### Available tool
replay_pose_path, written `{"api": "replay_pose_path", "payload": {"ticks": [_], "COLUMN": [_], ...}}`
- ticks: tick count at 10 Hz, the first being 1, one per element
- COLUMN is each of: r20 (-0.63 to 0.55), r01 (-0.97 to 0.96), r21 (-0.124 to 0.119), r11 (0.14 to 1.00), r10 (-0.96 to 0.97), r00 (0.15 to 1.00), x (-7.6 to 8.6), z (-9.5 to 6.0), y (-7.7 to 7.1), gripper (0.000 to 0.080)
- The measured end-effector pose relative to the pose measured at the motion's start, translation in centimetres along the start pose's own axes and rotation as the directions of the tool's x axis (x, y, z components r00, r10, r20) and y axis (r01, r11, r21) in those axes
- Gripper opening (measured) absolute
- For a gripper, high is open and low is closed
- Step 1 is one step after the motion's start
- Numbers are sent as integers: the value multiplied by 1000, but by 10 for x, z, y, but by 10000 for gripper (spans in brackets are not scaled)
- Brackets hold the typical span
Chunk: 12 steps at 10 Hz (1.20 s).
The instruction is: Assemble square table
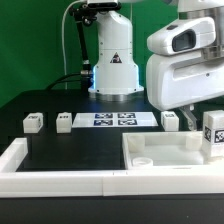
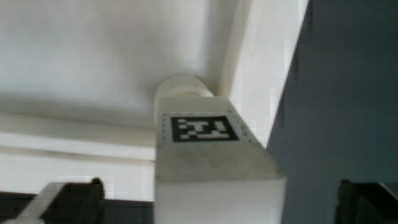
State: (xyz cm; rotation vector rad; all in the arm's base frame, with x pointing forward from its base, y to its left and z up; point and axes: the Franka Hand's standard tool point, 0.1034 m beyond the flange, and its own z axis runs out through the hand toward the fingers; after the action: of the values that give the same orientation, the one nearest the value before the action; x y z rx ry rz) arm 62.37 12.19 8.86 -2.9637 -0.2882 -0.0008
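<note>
In the exterior view, the long white border wall (image 1: 60, 182) starts at the far left and runs along the near edge of the black surface (image 1: 80, 150). Just past its left arm, a small white leg (image 1: 33, 122) sits on the surface. A second leg (image 1: 64, 120) sits near it to the exterior view's right, the two apart from each other. Next comes the marker board (image 1: 112, 120), lying flat in front of the arm's white base (image 1: 115, 60). Beyond the board's right end stands a third leg (image 1: 170, 119), just behind the far rim of the square slab (image 1: 175, 158). The slab lies on the surface at the exterior view's right, raised rim upward, with a round corner hole showing near its left end. The arm's bulky white wrist (image 1: 185, 55) hangs above the slab's right part. Below it, at the frame's right edge, a fourth leg (image 1: 213, 135) stands upright with its tag facing the camera. The wrist view shows this fourth leg (image 2: 210, 150) against an inside corner of the slab (image 2: 89, 60), where two rim walls meet. The end effector (image 2: 214, 200) is spread wide, with one dark fingertip (image 2: 68, 198) on each side of the leg. A visible gap separates each fingertip from the leg, so nothing is gripped.
</note>
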Motion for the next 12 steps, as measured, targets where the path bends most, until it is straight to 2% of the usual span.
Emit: {"api": "replay_pose_path", "payload": {"ticks": [3,5,10,12], "r20": [0,-5,-5,-8], "r01": [3,4,-29,-198], "r21": [-1,-3,-7,-5], "r11": [1000,1000,1000,980], "r10": [-3,-4,29,198], "r00": [1000,1000,1000,980], "x": [-1,-1,-1,-1], "z": [2,2,2,2], "y": [-1,2,8,8], "gripper": [635,304,298,296]}}
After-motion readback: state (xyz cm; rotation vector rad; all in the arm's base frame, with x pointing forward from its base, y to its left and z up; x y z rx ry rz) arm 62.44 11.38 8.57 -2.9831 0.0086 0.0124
